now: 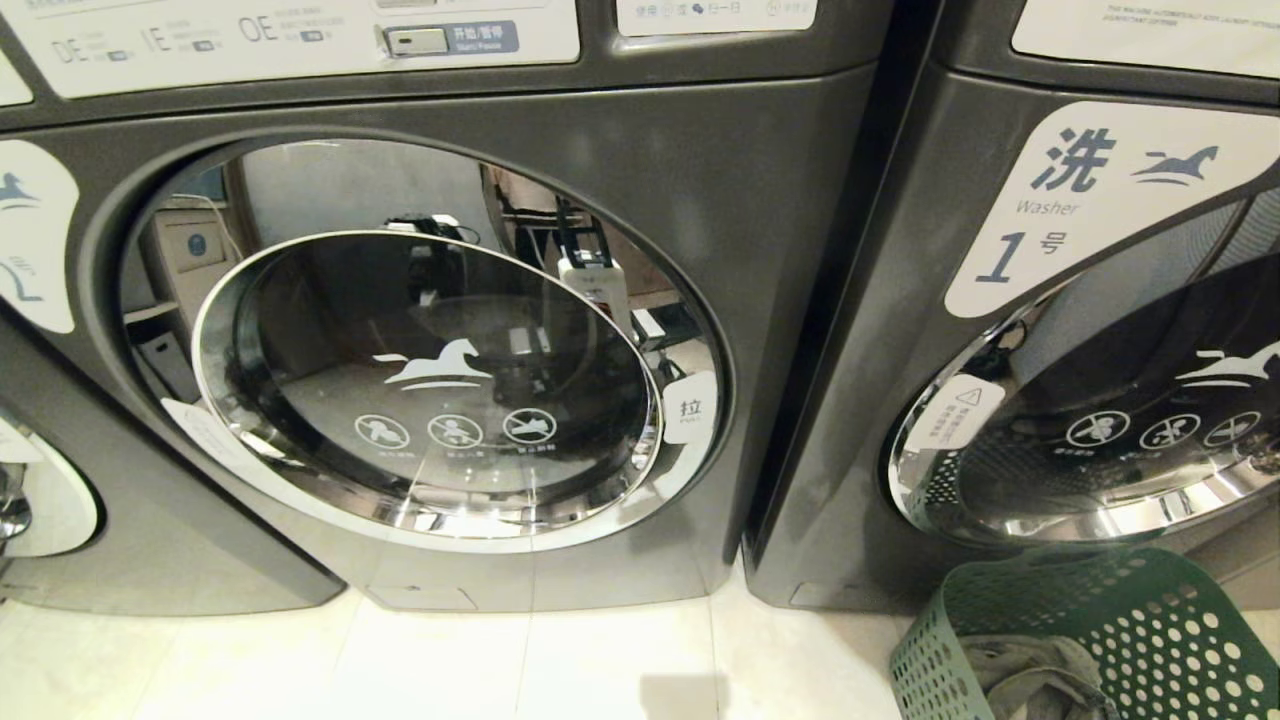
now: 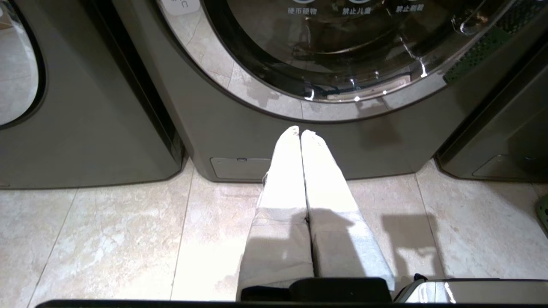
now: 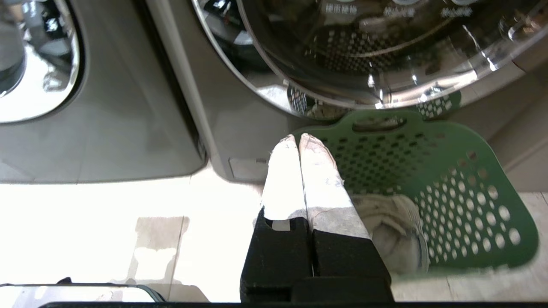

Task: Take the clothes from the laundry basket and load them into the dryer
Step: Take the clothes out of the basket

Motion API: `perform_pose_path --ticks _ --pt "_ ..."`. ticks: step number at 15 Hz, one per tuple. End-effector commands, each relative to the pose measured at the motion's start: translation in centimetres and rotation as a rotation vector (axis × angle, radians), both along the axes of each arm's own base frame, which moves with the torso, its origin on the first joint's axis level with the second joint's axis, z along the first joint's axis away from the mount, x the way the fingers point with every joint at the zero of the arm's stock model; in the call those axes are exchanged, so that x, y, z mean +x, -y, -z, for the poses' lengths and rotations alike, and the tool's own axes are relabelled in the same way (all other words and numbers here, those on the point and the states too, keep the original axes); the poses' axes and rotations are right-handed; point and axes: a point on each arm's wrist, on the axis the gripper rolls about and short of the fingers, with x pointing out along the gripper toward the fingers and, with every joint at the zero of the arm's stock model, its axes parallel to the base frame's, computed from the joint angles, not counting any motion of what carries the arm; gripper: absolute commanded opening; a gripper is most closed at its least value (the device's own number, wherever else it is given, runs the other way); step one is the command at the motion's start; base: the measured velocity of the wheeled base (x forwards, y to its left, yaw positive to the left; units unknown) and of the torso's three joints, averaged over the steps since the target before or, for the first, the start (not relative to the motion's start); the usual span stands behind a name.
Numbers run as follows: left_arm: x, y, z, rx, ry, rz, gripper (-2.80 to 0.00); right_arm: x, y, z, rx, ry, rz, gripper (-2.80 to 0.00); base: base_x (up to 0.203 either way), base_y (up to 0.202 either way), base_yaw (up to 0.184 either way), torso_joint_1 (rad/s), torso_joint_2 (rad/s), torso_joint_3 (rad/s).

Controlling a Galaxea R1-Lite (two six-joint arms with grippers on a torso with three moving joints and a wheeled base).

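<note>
The dark grey dryer (image 1: 780, 250) fills the middle of the head view, its round glass door (image 1: 430, 390) closed, with a white pull tab (image 1: 690, 408) at the door's right edge. A green perforated laundry basket (image 1: 1120, 620) stands on the floor at the lower right, holding crumpled grey clothes (image 1: 1040, 680). Neither arm shows in the head view. In the left wrist view my left gripper (image 2: 300, 131) is shut and empty, low above the tiles before the dryer's base (image 2: 239, 128). My right gripper (image 3: 298, 137) is shut and empty beside the basket (image 3: 471, 184) and its clothes (image 3: 394, 231).
A washer (image 1: 1000, 300) marked with a 1 stands right of the dryer, with the basket against its front. Part of a third machine (image 1: 60, 500) shows at the far left. Pale floor tiles (image 1: 500, 660) stretch in front of the machines.
</note>
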Motion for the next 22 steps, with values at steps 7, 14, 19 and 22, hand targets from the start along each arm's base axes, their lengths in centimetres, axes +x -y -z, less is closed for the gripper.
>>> perform_pose_path --ticks 7,14,19,22 --pt "0.0 0.0 0.0 0.002 0.0 0.0 -2.8 -0.3 0.0 -1.2 -0.128 0.021 0.006 -2.8 -0.018 0.0 0.0 -0.001 0.0 0.001" --pt "0.0 0.0 0.0 0.0 0.0 0.0 -2.8 8.9 0.6 -12.6 0.36 -0.505 0.329 -2.8 0.0 0.0 0.0 0.0 0.0 0.0" --pt "0.0 0.0 0.0 0.0 0.0 0.0 -2.8 17.4 2.9 -10.1 0.656 -0.676 0.684 -2.8 0.0 0.0 0.0 0.0 0.0 0.0" --pt "0.0 0.0 0.0 0.0 0.0 0.0 -2.8 19.0 6.1 -6.8 0.742 -0.747 0.875 -2.8 0.0 0.0 0.0 0.0 0.0 0.0"
